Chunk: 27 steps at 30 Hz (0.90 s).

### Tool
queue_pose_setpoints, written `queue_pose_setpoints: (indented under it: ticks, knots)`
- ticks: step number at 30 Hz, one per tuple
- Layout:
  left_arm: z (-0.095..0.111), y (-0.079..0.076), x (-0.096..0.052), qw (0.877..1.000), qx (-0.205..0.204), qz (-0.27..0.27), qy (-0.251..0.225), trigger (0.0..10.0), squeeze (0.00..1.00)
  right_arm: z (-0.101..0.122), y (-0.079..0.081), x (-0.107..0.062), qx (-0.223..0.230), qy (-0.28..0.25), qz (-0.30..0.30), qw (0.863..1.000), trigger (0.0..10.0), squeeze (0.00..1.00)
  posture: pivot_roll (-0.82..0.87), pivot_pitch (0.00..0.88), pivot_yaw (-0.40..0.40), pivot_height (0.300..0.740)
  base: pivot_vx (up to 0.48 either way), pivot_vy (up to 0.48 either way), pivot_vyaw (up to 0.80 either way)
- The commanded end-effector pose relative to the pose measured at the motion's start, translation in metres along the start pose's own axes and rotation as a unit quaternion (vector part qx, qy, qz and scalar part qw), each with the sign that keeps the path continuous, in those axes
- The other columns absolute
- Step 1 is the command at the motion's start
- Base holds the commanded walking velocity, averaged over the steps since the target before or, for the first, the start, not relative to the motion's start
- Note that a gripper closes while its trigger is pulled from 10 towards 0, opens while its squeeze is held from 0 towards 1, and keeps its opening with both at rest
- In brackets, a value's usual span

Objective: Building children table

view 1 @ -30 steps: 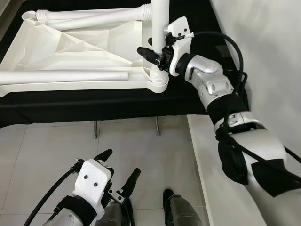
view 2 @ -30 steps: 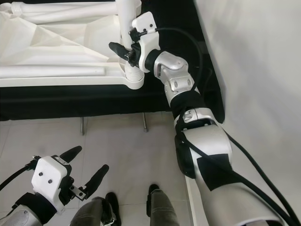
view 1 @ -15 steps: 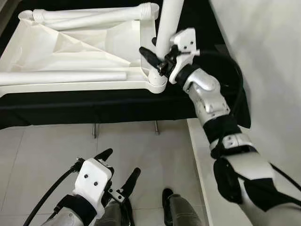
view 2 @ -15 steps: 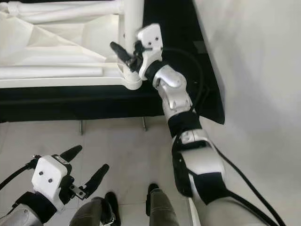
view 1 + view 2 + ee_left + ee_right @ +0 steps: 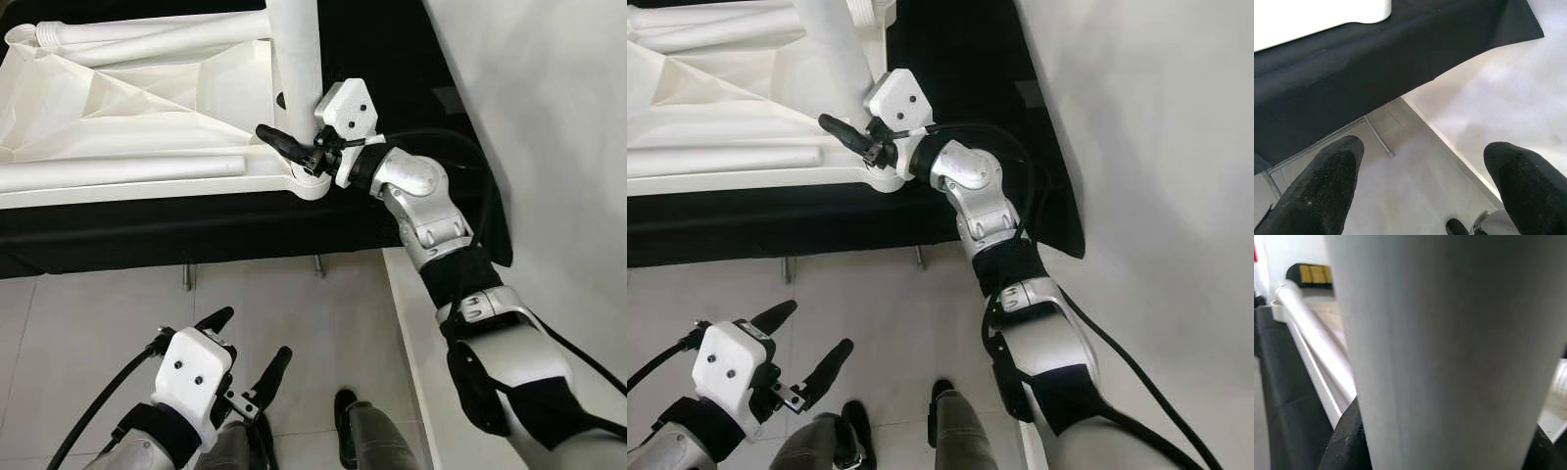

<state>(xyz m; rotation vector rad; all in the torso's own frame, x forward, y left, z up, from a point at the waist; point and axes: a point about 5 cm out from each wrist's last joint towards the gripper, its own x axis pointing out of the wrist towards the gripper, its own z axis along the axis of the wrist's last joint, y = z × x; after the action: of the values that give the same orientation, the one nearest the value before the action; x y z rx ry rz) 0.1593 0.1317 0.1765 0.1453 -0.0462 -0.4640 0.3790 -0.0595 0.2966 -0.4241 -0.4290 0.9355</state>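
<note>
One upright white table leg stands in the corner socket of the upturned white tabletop, which lies on the black-draped bench. We have our right gripper clamped around that leg just above the socket. Three more legs lie flat on the tabletop. Our left gripper hangs low over the tiled floor, fingers spread wide, holding nothing.

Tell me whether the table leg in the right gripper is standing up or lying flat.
Standing up. The white leg rises from the corner socket of the overturned tabletop, with the right gripper closed around its base.
</note>
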Motion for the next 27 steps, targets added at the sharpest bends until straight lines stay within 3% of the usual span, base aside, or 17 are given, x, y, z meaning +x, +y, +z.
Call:
queue_pose_setpoints:
  ticks: [1,4,5,6,8,19,27]
  knots:
    - [-0.004,-0.002,-0.001,1.000,-0.015,0.000,0.013,10.0,0.00,-0.047,0.023,-0.009,0.066,0.111,0.058,0.990,10.0,0.00,-0.08,0.394,-0.014,0.740,0.000,0.000,0.00]
    - [-0.004,-0.001,-0.001,1.000,-0.016,0.000,0.013,10.0,0.00,-0.047,0.019,-0.009,0.097,0.122,0.063,0.986,10.0,0.00,-0.08,0.393,-0.014,0.740,0.000,0.000,0.00]
    - [-0.005,-0.001,-0.001,1.000,-0.016,0.000,0.013,10.0,0.00,-0.047,0.011,-0.009,0.135,0.129,0.046,0.981,10.0,0.00,-0.08,0.392,-0.014,0.740,0.000,0.000,0.00]
    - [-0.005,-0.001,-0.001,1.000,-0.016,0.000,0.013,10.0,0.00,-0.047,0.011,-0.009,0.135,0.129,0.046,0.981,10.0,0.00,-0.08,0.392,-0.014,0.740,0.000,0.000,0.00]
    - [-0.005,-0.001,-0.001,1.000,-0.017,0.000,0.013,10.0,0.00,-0.047,0.002,-0.009,0.180,0.135,0.014,0.974,10.0,0.00,-0.08,0.392,-0.014,0.740,0.000,0.000,0.00]
    - [-0.005,0.000,-0.002,1.000,-0.017,0.000,0.015,10.0,0.00,-0.049,-0.003,-0.009,0.217,0.129,-0.027,0.967,10.0,0.00,-0.08,0.393,-0.011,0.740,0.000,0.000,0.00]
    - [-0.005,0.000,-0.001,1.000,-0.017,-0.001,0.016,10.0,0.00,-0.057,0.004,-0.011,0.253,0.124,-0.043,0.959,10.0,0.00,-0.08,0.392,-0.009,0.740,0.000,0.000,0.00]
